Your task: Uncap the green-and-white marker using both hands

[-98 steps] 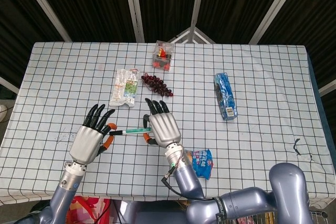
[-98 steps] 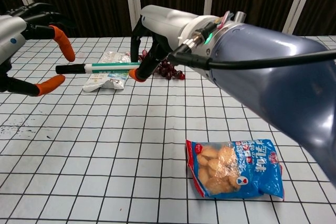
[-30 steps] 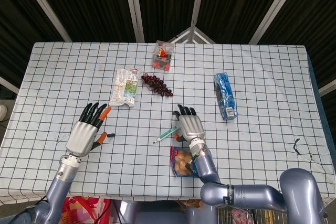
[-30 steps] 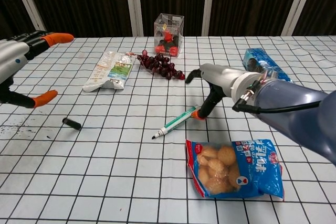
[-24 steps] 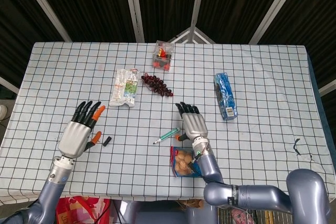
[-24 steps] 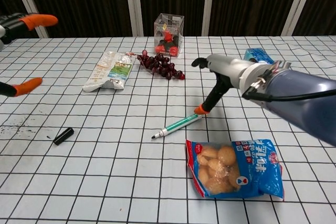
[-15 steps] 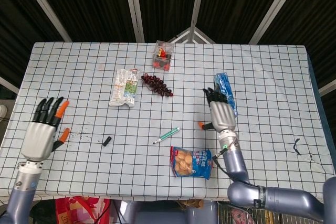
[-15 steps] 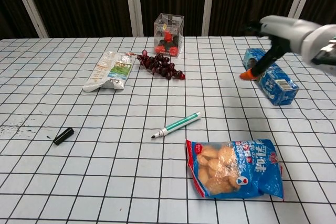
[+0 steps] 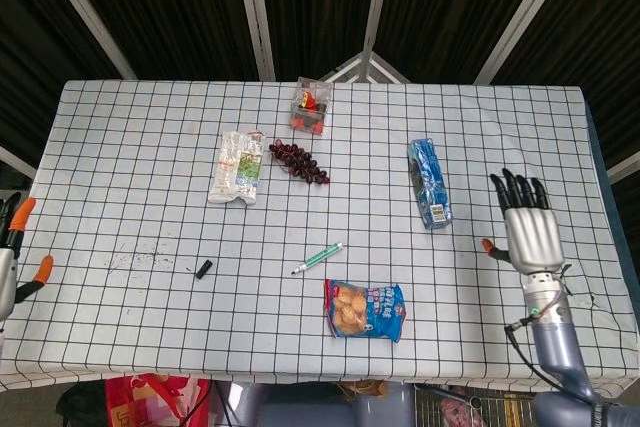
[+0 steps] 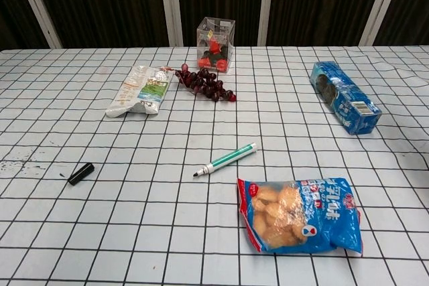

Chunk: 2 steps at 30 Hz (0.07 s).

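- A table (image 9: 140, 137) covered by a white grid-patterned cloth is seen before dark panels.
- The green-and-white marker (image 10: 225, 159) is laid uncapped near the middle, its black cap (image 10: 80, 173) well apart to the left.
- The right hand (image 9: 526, 231) is held empty, fingers spread, near the table's right edge.
- The left hand (image 9: 10, 257) is cropped at the frame edge; it appears open.
- A blue snack bag (image 10: 299, 213) is placed just beside the marker.
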### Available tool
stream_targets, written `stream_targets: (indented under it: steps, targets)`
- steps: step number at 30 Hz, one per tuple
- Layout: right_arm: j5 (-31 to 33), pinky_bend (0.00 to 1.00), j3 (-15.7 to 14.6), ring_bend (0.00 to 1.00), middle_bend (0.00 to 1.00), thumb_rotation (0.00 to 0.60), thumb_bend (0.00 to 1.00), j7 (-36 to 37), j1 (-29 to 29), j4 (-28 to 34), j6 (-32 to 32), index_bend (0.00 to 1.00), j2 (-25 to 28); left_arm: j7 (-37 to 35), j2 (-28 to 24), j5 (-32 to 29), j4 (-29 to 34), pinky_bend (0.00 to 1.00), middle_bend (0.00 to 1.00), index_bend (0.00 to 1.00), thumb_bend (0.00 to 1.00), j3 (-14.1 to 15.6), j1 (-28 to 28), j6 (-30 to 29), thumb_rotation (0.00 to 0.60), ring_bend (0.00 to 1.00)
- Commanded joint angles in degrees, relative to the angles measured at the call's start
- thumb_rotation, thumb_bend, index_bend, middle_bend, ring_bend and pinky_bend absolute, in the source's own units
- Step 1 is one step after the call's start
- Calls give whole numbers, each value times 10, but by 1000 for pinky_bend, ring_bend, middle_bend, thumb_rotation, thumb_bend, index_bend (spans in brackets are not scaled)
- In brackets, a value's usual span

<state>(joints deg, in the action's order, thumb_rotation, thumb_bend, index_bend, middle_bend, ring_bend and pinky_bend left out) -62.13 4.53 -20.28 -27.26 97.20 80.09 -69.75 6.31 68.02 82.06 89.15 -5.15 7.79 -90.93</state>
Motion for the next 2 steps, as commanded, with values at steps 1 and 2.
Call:
stream_targets:
  steps: [1,2]
  targets:
    - [-22,0,-14,22,0,600,215,17,20,-5,4,50,25,-4,-2,-5,1,16,0,12,484,-3,1,8,600,0]
    - [-26,0,-15,22,0,600,215,20,23,-5,3,50,29,-4,-2,-5,2,16,0,12,484,-4,1,9,600,0]
